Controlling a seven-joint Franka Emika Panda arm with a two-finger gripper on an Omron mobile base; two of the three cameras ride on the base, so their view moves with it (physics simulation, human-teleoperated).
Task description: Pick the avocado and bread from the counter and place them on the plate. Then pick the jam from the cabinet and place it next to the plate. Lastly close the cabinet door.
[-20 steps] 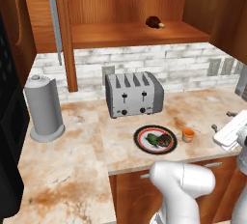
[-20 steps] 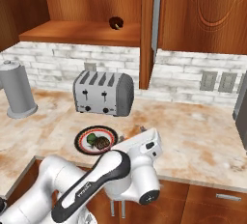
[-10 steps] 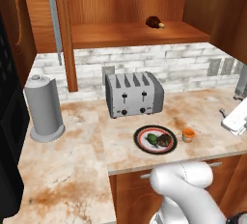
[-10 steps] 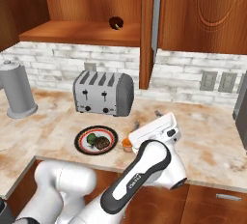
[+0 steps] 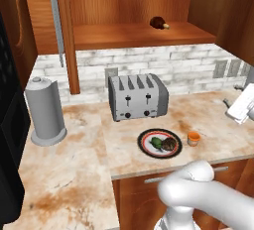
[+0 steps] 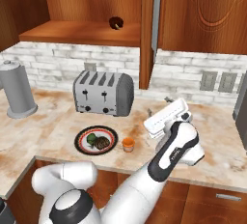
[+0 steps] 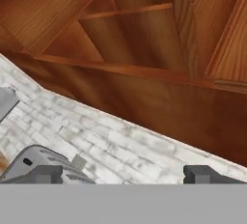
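Observation:
The black-rimmed plate (image 5: 147, 137) (image 6: 81, 136) lies on the counter (image 5: 69, 174) in front of the toaster. On it sit the green avocado (image 5: 157, 142) (image 6: 91, 138) and the dark brown bread (image 5: 170, 144) (image 6: 101, 143). The orange jam (image 5: 193, 138) (image 6: 128, 144) stands on the counter just right of the plate. My gripper (image 5: 237, 106) (image 6: 158, 105) (image 7: 124, 175) hovers open and empty above the counter, right of the jam and apart from it. The cabinet stands open, its door (image 5: 67, 30) (image 6: 147, 30) seen edge-on with its silver handle (image 6: 155, 15).
A silver toaster (image 5: 138, 96) (image 6: 103, 92) (image 7: 34, 162) stands behind the plate, and a grey paper towel holder (image 5: 45, 111) (image 6: 17, 90) at the left. A dark brown round thing with a tan tip (image 5: 158, 23) (image 6: 116, 22) sits on the cabinet shelf. A shut cabinet door (image 6: 207, 10) is at the right.
The hand has risen and swung right, away from the jam and plate, staying open. Plate, avocado, bread and jam have not moved.

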